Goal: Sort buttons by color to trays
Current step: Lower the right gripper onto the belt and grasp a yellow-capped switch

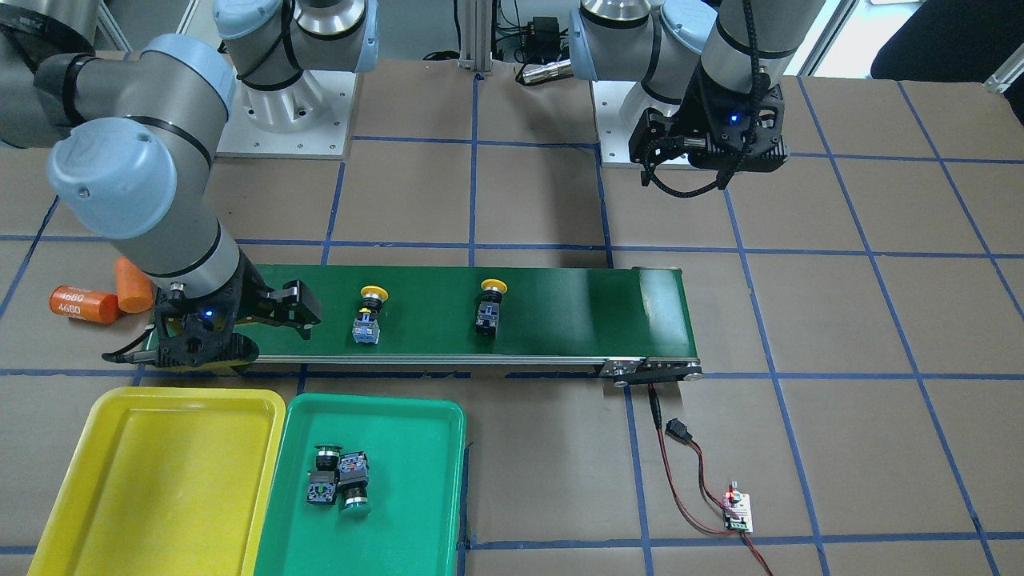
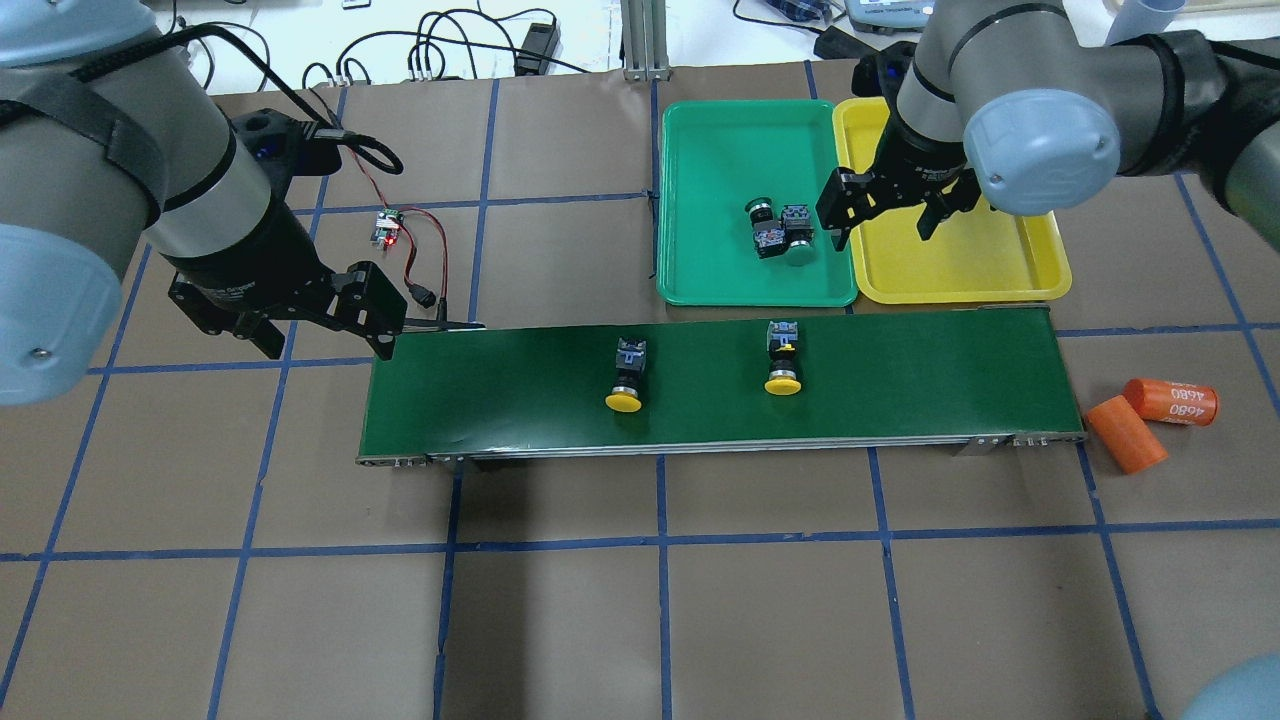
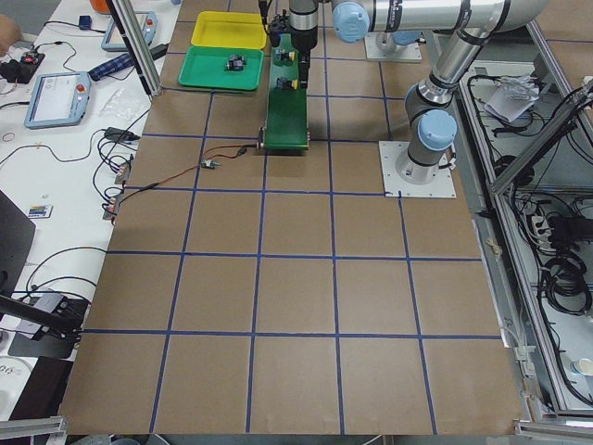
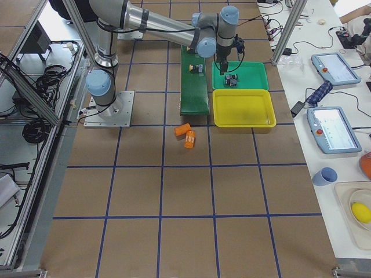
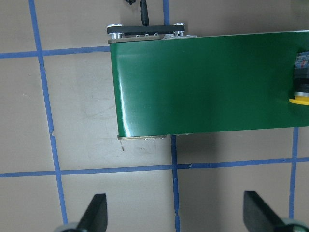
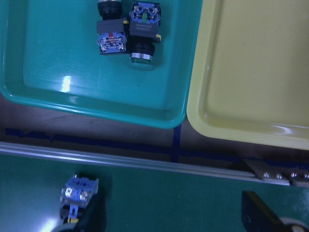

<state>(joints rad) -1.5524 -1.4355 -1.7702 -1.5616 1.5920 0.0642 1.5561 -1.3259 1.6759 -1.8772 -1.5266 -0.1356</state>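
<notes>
Two yellow-capped buttons (image 2: 627, 375) (image 2: 782, 360) lie on the dark-green conveyor belt (image 2: 900, 370). A green-capped button and a black-capped one lie side by side in the green tray (image 2: 720, 140). The yellow tray (image 2: 960, 260) beside it holds nothing. My right gripper (image 2: 885, 215) is open and empty, above the seam between the two trays. Its wrist view shows the green and black buttons (image 6: 128, 31) and one yellow button (image 6: 77, 193) by a fingertip (image 6: 91, 220). My left gripper (image 2: 315, 320) is open and empty, above the table off the belt's left end. One yellow button (image 5: 301, 82) shows at its wrist view's right edge.
Two orange cylinders (image 2: 1170, 400) (image 2: 1125, 435) lie on the table past the belt's right end. A small controller board (image 2: 388, 228) with red and black wires runs to the belt's left end. Blue tape lines grid the brown table.
</notes>
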